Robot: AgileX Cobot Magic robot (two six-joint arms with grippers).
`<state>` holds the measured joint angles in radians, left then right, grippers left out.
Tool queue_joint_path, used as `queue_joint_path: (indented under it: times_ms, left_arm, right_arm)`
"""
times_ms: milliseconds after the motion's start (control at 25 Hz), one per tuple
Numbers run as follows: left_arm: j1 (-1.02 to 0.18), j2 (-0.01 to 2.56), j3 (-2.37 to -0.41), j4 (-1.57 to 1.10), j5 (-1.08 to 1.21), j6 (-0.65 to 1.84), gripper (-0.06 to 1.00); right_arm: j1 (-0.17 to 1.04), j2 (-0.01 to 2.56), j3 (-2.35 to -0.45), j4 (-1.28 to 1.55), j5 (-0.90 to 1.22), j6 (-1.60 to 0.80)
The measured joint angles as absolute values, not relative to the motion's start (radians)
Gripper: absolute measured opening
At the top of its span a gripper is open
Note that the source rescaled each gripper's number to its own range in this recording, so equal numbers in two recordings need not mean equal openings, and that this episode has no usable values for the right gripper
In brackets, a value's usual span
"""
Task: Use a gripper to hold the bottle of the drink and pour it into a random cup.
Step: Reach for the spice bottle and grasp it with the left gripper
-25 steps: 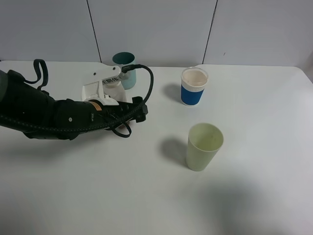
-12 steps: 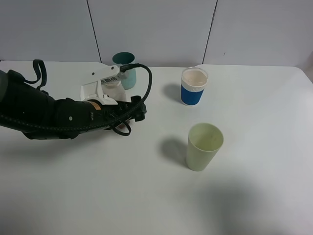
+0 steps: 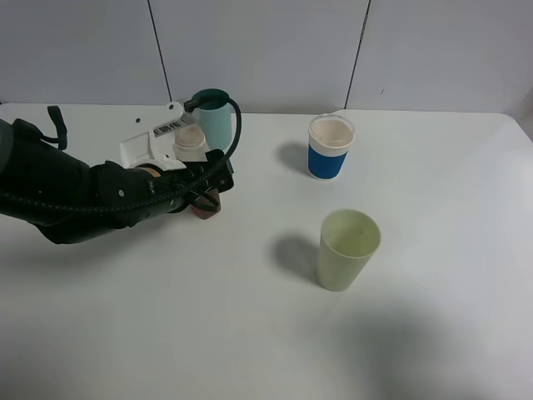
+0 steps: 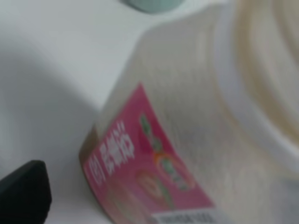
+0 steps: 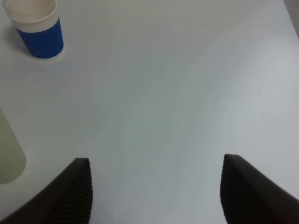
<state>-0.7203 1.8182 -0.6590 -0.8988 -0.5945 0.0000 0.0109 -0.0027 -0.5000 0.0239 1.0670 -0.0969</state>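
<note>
My left gripper point(image 3: 185, 160), a white claw on the black-covered arm, is open at the bottle point(image 3: 191, 139) at the back left of the table. The bottle's base with the brown drink point(image 3: 206, 204) shows below the arm, slightly tilted. In the left wrist view the bottle point(image 4: 187, 140) fills the frame, with its red-and-white label, and one black fingertip point(image 4: 23, 189) shows. The pale yellow-green cup point(image 3: 348, 248) stands upright right of centre, well apart from the bottle; its side also shows in the right wrist view point(image 5: 7, 156). My right gripper point(image 5: 154, 196) is open and empty over bare table.
A teal cup point(image 3: 214, 117) stands just behind the bottle, close to the gripper. A white cup with a blue sleeve point(image 3: 331, 147) stands at the back centre, also in the right wrist view point(image 5: 35, 28). The white table point(image 3: 433, 333) spreads to the front and right.
My left arm has shifted left and back with its gripper open at the bottle. The bottle's base now shows under the arm, and more of the teal cup is uncovered.
</note>
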Motion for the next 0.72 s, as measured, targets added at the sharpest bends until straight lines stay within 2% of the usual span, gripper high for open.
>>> queue_joint_path:
  times_ms: [200, 720]
  left_arm:
    - [-0.720, 1.818, -0.659, -0.889, -0.632, 0.056, 1.00]
    - [-0.720, 1.818, -0.659, -0.842, -0.647, 0.384, 1.00]
  right_arm:
    - [0.011, -0.003, -0.500, 0.024, 1.067, -0.097]
    - [0.011, -0.003, -0.500, 0.024, 1.067, -0.097]
